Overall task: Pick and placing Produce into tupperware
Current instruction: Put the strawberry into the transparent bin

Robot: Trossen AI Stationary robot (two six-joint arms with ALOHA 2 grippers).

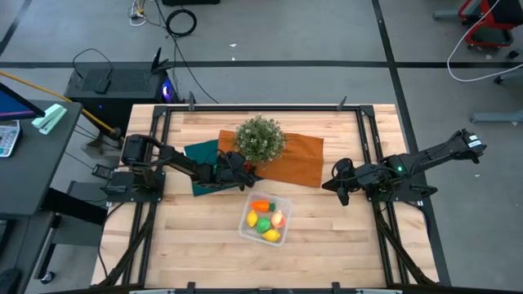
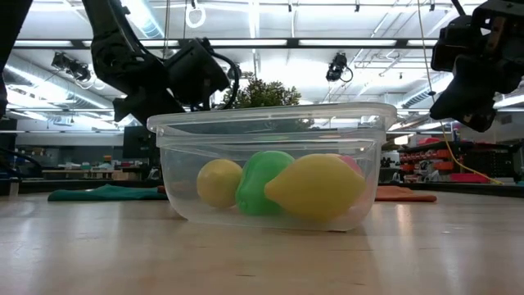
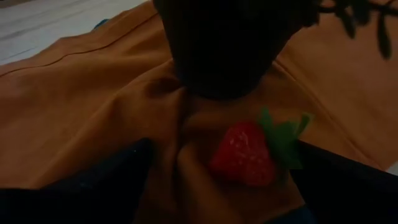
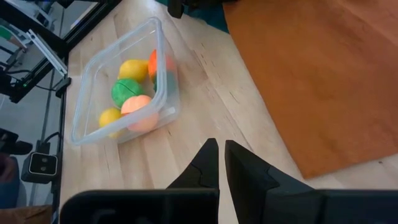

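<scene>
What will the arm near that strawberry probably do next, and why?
Probably close the left gripper on the strawberry: the fingers stand open either side of it on the orange cloth, while the other produce already sits in the tupperware.

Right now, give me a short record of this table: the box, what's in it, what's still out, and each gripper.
tupperware: clear box on the wooden table, in front of the orange cloth
contents: carrot, peach-coloured fruit, green piece, two yellow lemon-like pieces
outside: strawberry on the orange cloth
left gripper: open, low over the strawberry beside the bushy plant
right gripper: shut, empty, waiting at the table's right
</scene>
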